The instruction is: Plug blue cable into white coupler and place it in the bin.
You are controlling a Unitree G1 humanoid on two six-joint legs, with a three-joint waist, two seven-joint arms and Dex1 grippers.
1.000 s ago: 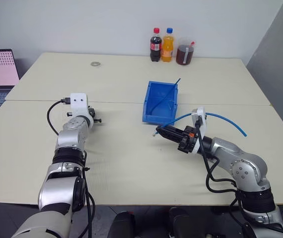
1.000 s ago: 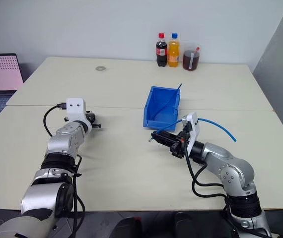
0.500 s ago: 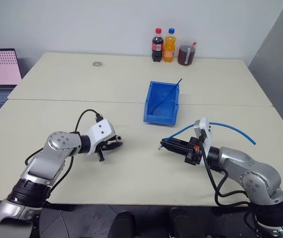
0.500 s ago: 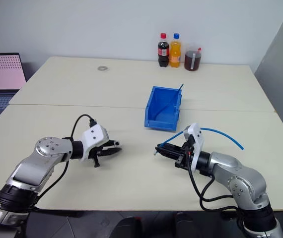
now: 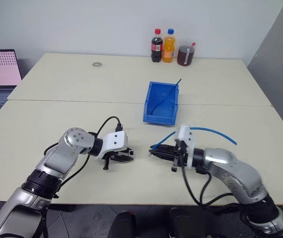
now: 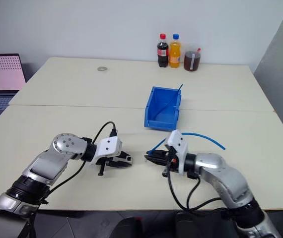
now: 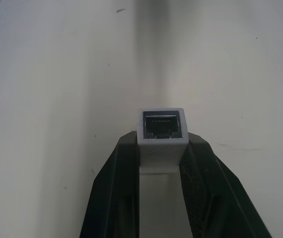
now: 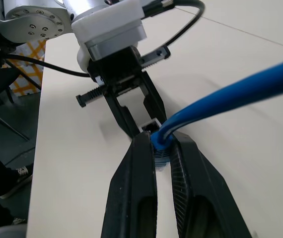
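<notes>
Silver-grey jointed arms, white wrist housings, black looping cables, black two-fingered end effectors

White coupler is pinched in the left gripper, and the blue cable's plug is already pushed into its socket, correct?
No. In the left wrist view the white coupler, pinched in the left gripper, has an empty socket. The blue cable sits in the right gripper, unplugged.

Both arms reach inward over the table (image 5: 131,193), their claws facing each other tip to tip, close but apart. The left claw (image 5: 129,156) points toward the right arm, fingers (image 7: 124,163) clamped on the white coupler (image 7: 162,130). The right claw (image 5: 154,151) points toward the left arm, fingers (image 8: 144,163) pinching the blue cable (image 8: 221,96) by its plug end.
</notes>
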